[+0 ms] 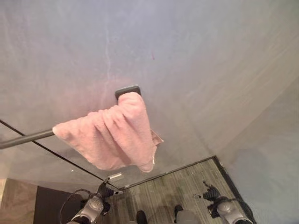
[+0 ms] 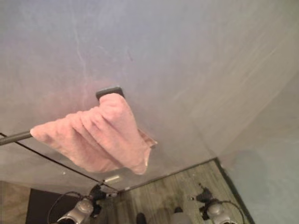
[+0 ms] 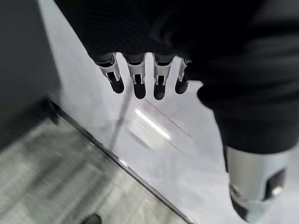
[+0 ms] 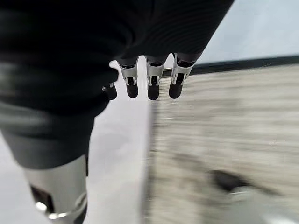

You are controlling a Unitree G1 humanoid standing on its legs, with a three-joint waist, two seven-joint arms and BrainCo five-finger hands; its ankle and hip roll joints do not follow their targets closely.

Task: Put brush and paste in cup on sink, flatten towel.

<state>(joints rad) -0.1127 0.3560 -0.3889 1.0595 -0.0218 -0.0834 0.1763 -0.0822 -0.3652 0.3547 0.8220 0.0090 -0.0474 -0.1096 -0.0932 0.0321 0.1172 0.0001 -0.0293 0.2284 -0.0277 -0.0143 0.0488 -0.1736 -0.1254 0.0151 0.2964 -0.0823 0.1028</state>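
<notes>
A pink towel (image 1: 112, 135) hangs bunched up over a dark rail (image 1: 25, 137) fixed to the grey wall by a dark bracket (image 1: 127, 90). Its folds are gathered toward the bracket end, and a small tag (image 1: 157, 138) sticks out at its lower right. Far below the towel, my left hand (image 1: 105, 190) hangs at the lower left and my right hand (image 1: 209, 191) at the lower right. In the wrist views the left hand's fingers (image 3: 135, 81) and the right hand's fingers (image 4: 149, 81) are straight and hold nothing.
The grey wall (image 1: 196, 70) meets a striped wood floor (image 1: 187, 182) along a dark skirting strip (image 1: 177, 169). A dark panel (image 1: 46, 205) lies at the lower left. A small pale piece (image 1: 115, 176) sits low on the wall.
</notes>
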